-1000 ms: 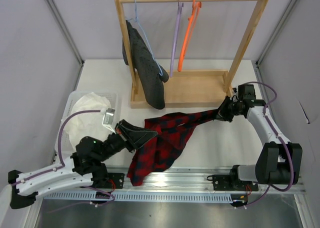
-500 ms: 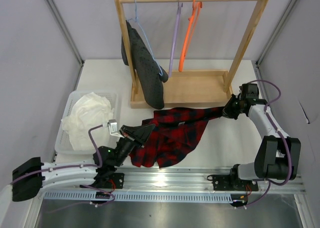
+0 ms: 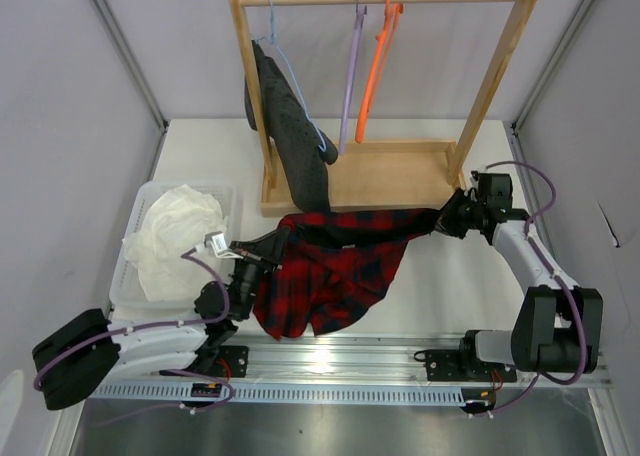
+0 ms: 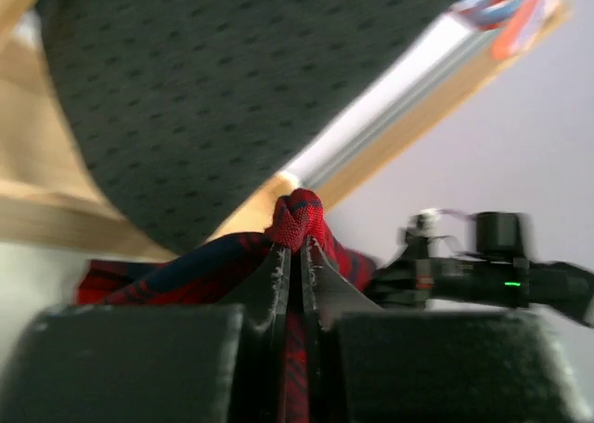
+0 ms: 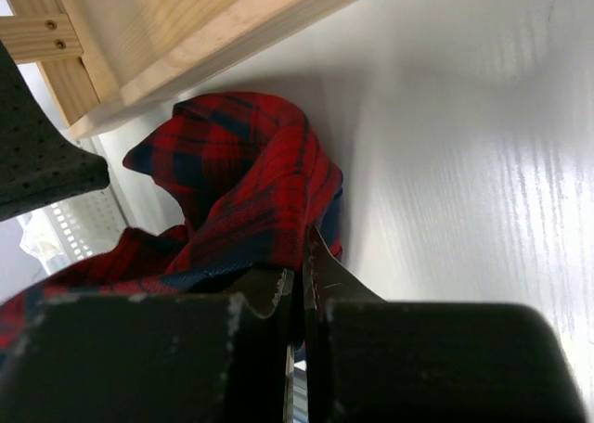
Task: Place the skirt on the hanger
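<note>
The red-and-black plaid skirt (image 3: pixel 340 266) is stretched between my two grippers, its top edge taut in front of the wooden rack base and the rest hanging onto the table. My left gripper (image 3: pixel 283 235) is shut on the skirt's left end; in the left wrist view (image 4: pixel 297 247) a red fold sticks out above the fingertips. My right gripper (image 3: pixel 446 219) is shut on the skirt's right end, and the fabric shows in the right wrist view (image 5: pixel 241 200). The lilac hanger (image 3: pixel 350 86) hangs on the rack's top bar, apart from the skirt.
The wooden rack (image 3: pixel 385 176) also carries a dark grey dotted garment (image 3: pixel 295 146) on a light blue hanger (image 3: pixel 283 61) and an orange hanger (image 3: pixel 379 66). A white bin (image 3: pixel 125 271) with a white cloth (image 3: pixel 175 231) stands at the left.
My left gripper has moved forward and down toward the rack base, still holding the skirt's left end. The skirt's top edge is now pulled straighter. The right gripper has barely moved.
</note>
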